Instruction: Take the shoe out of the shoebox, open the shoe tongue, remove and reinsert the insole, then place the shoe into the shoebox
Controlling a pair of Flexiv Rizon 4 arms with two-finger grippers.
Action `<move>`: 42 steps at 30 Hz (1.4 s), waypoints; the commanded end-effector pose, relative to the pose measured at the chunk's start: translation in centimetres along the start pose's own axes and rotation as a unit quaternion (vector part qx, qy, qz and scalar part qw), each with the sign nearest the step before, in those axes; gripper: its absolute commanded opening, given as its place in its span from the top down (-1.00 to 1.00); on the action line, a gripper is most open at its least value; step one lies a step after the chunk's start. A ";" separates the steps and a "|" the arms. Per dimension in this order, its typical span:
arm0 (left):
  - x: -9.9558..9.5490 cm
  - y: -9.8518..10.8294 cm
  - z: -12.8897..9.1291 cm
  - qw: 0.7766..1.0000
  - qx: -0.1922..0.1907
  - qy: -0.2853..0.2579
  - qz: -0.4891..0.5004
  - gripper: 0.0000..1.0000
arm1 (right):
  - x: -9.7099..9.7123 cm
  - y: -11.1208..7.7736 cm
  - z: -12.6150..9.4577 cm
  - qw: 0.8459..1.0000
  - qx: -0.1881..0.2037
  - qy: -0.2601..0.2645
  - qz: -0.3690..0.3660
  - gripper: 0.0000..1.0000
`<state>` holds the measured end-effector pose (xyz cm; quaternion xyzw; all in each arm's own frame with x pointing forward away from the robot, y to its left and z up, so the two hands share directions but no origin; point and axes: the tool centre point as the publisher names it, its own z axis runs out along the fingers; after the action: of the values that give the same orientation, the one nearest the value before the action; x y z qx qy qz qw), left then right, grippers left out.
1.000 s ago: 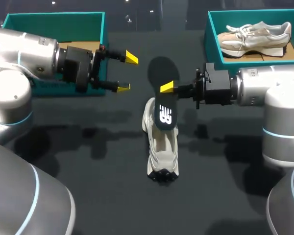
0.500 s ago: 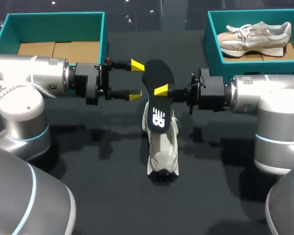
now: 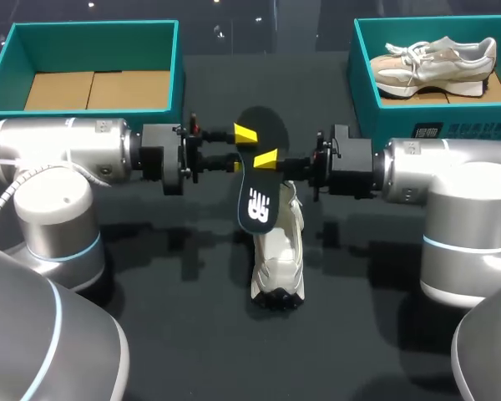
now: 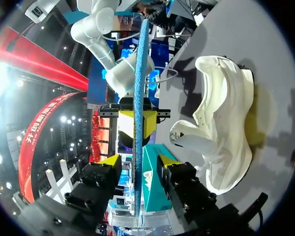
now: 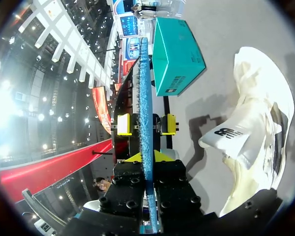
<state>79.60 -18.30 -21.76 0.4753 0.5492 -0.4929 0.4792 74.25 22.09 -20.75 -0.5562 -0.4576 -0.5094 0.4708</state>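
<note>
The black insole (image 3: pixel 259 171) is held flat above the white shoe (image 3: pixel 277 251), which lies mid-table with its heel toward the front edge. My right gripper (image 3: pixel 267 159) is shut on the insole's right edge. From the other side, my left gripper (image 3: pixel 240 150) straddles the insole's left edge. In the left wrist view the blue insole edge (image 4: pixel 139 98) runs between my left gripper (image 4: pixel 137 160), whose open fingers stand clear of it on both sides. In the right wrist view my right gripper (image 5: pixel 145 157) pinches the insole (image 5: pixel 143 98), and the shoe (image 5: pixel 255 128) lies below.
A teal shoebox (image 3: pixel 180 67) with a bare cardboard floor stands at the back left. A second teal box (image 3: pixel 356 71) at the back right holds another beige shoe (image 3: pixel 438 60). Both arms span the table's middle at the same height.
My left arm has swung right to the insole and its fingers have narrowed around the insole's edge. The right arm has carried the insole slightly left.
</note>
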 end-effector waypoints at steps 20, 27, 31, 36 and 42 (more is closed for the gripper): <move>0.4 -0.3 1.5 1.000 0.002 -0.001 0.015 0.47 | -0.5 0.1 1.1 1.000 0.000 -0.003 0.014 1.00; 0.3 -0.5 1.8 1.000 0.003 0.000 0.021 1.00 | -0.4 0.1 1.0 1.000 0.001 -0.001 0.016 1.00; 0.4 -0.7 1.7 1.000 0.005 -0.001 0.022 1.00 | -0.6 0.0 0.7 1.000 0.000 0.002 0.019 1.00; 0.2 -1.0 1.2 1.000 0.004 -0.001 0.024 1.00 | -0.6 -0.1 0.1 1.000 -0.001 0.005 0.015 0.04; 0.0 -1.5 -0.7 1.000 -0.008 0.010 0.020 1.00 | -0.3 -0.7 -2.6 1.000 -0.013 -0.003 -0.022 -1.00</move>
<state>79.09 -19.08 -22.13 0.4876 0.5434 -0.4781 0.4883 74.47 21.71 -21.55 -0.5523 -0.4598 -0.5220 0.4594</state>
